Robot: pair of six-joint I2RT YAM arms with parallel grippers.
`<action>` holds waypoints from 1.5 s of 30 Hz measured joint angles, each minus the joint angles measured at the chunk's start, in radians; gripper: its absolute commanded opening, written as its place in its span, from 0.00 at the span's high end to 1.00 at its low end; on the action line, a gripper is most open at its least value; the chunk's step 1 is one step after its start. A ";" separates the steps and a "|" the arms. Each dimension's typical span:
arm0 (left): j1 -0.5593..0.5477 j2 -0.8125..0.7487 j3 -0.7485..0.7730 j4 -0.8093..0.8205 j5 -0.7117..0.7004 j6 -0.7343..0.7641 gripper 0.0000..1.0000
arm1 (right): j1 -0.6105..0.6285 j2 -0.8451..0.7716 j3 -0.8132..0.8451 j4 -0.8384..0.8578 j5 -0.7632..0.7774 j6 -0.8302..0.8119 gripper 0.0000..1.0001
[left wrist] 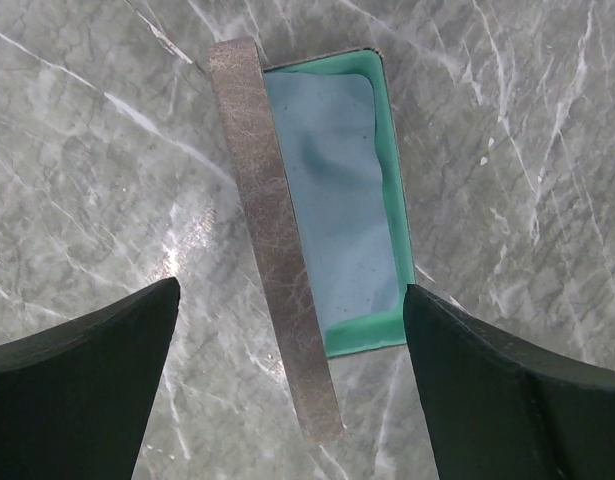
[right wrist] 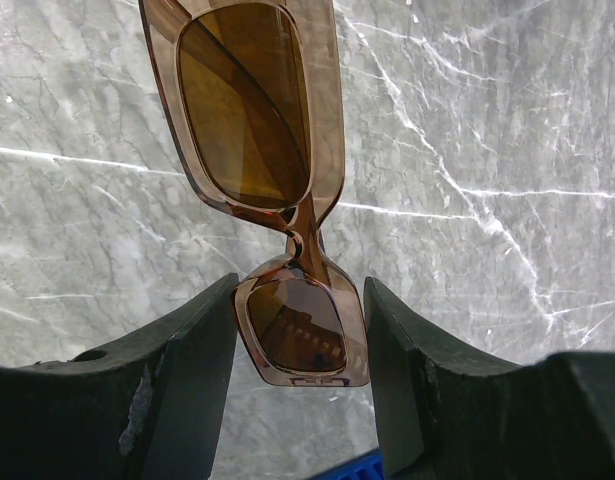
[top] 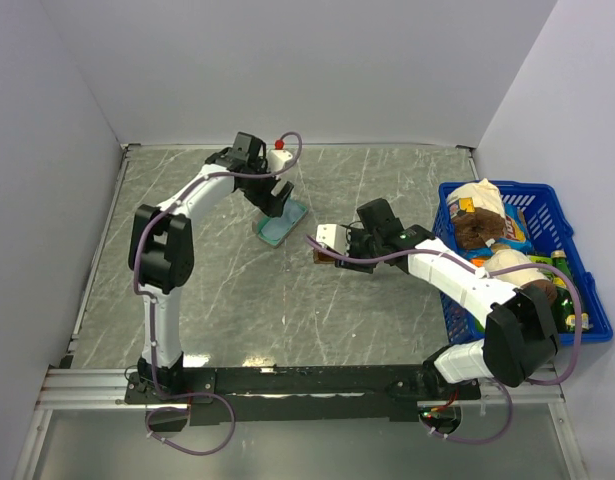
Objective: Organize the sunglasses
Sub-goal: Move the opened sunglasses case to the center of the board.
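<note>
The sunglasses (right wrist: pixel 252 110) have amber-brown lenses in a translucent brown frame. My right gripper (right wrist: pixel 300 335) is shut on one lens end and holds them above the marble tabletop; in the top view the gripper (top: pixel 339 248) is near the table's middle with the sunglasses (top: pixel 323 257) at its tip. The case (left wrist: pixel 275 240) lies open, its grey-brown lid on edge, with a teal lining and the light blue cloth (left wrist: pixel 332 190) inside. My left gripper (left wrist: pixel 292 400) is open above the case's near end, touching nothing; the top view shows this gripper (top: pixel 278 203) over the case (top: pixel 282 230).
A blue basket (top: pixel 575 262) full of packets and bottles stands at the right edge, beside my right arm. White walls close the table at the back and both sides.
</note>
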 measured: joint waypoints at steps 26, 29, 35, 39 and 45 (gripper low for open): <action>0.138 0.171 0.443 -0.400 0.234 0.097 0.03 | 0.000 -0.018 -0.019 0.003 -0.002 -0.001 0.92; 0.134 0.171 0.419 -0.394 0.233 0.098 0.02 | 0.000 -0.018 -0.019 0.003 -0.002 -0.001 0.92; 0.111 0.172 0.366 -0.388 0.230 0.098 0.03 | 0.000 -0.018 -0.019 0.003 -0.002 -0.001 0.93; 0.080 0.174 0.352 -0.367 0.229 0.097 0.02 | 0.000 -0.018 -0.019 0.003 -0.002 -0.001 0.93; 0.048 0.178 0.316 -0.338 0.221 0.093 0.10 | 0.000 -0.018 -0.019 0.003 -0.002 -0.001 0.93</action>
